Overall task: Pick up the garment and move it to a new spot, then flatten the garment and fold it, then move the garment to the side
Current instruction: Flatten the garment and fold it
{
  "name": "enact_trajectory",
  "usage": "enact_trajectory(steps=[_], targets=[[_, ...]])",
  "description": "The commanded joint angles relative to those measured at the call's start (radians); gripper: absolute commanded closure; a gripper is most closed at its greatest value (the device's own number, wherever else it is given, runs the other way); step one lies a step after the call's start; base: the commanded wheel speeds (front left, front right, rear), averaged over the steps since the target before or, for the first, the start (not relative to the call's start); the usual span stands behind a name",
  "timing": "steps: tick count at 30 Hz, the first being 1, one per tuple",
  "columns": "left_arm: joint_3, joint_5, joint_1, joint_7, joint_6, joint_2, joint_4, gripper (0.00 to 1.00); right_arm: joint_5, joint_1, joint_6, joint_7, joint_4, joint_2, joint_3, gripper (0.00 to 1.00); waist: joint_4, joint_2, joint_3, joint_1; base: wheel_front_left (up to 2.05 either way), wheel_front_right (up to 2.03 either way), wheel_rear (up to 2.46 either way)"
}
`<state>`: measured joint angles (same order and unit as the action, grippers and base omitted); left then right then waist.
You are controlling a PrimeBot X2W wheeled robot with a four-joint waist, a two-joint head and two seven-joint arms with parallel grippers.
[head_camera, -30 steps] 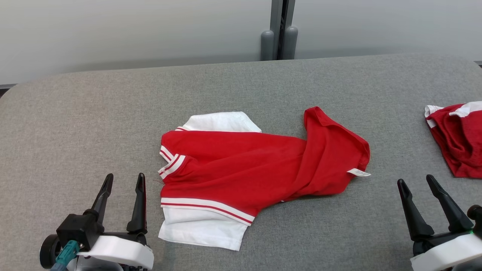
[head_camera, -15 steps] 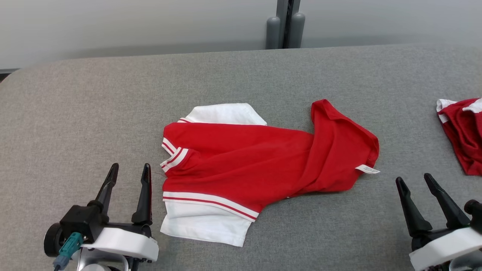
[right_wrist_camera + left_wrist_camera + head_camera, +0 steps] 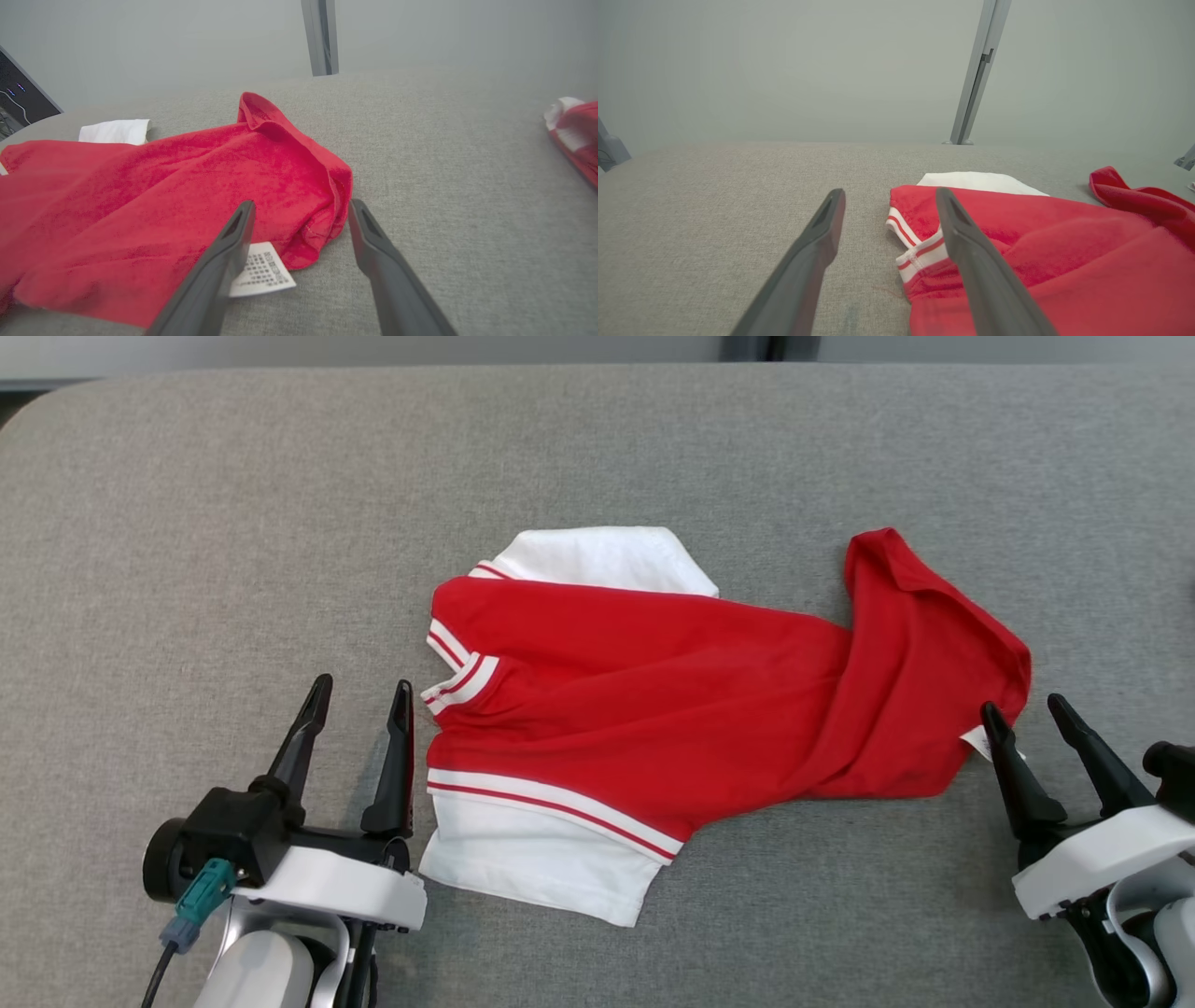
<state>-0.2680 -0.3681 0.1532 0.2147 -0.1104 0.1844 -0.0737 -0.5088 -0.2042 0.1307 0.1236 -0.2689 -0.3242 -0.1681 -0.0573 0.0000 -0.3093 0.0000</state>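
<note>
The red-and-white garment point(image 3: 653, 709) lies crumpled on the grey counter point(image 3: 187, 523). The left claw point(image 3: 362, 682) is open, empty, just beside the striped sleeve point(image 3: 457, 681); the right claw point(image 3: 1021, 703) is open, empty, at the opposite end by the white label point(image 3: 261, 273).

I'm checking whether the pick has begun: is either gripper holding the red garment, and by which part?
Nothing is held. The left gripper and right gripper both stand open beside opposite ends of the garment, which lies on the grey table.
</note>
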Motion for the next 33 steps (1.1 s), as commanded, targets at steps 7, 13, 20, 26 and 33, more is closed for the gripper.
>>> enact_trajectory(steps=[7, 13, 20, 26, 33], targets=[[0.001, 0.006, 0.038, 0.022, 0.007, -0.003, -0.020, 0.00, -0.037, -0.034, 0.000, 0.032, -0.067, -0.028, -0.011, 0.00, -0.022, 0.0000, -0.034, 0.0000, 0.00, 0.00, 0.00], [0.000, 0.006, 0.049, 0.030, 0.007, -0.006, -0.033, 0.00, -0.065, -0.049, 0.000, 0.036, -0.095, -0.029, -0.031, 1.00, -0.009, 0.0000, -0.041, 0.0000, 0.00, 0.00, 0.00], [0.000, 0.007, 0.058, 0.033, 0.005, -0.003, -0.040, 0.00, -0.097, -0.060, 0.000, 0.062, -0.101, -0.051, -0.055, 1.00, 0.008, 0.0000, -0.044, 0.0000, 0.00, 0.00, 0.00], [0.003, 0.001, 0.047, 0.036, -0.003, 0.001, -0.047, 0.00, -0.099, -0.032, 0.000, 0.098, -0.063, -0.069, -0.029, 1.00, 0.025, 0.0000, -0.027, 0.0000, 0.00, 0.00, 0.00], [0.010, -0.003, 0.029, 0.033, -0.012, 0.016, -0.034, 0.00, -0.054, 0.047, 0.000, 0.094, 0.091, -0.090, 0.077, 1.00, 0.049, 0.0000, -0.014, 0.0000, 0.00, 0.00, 0.00]])
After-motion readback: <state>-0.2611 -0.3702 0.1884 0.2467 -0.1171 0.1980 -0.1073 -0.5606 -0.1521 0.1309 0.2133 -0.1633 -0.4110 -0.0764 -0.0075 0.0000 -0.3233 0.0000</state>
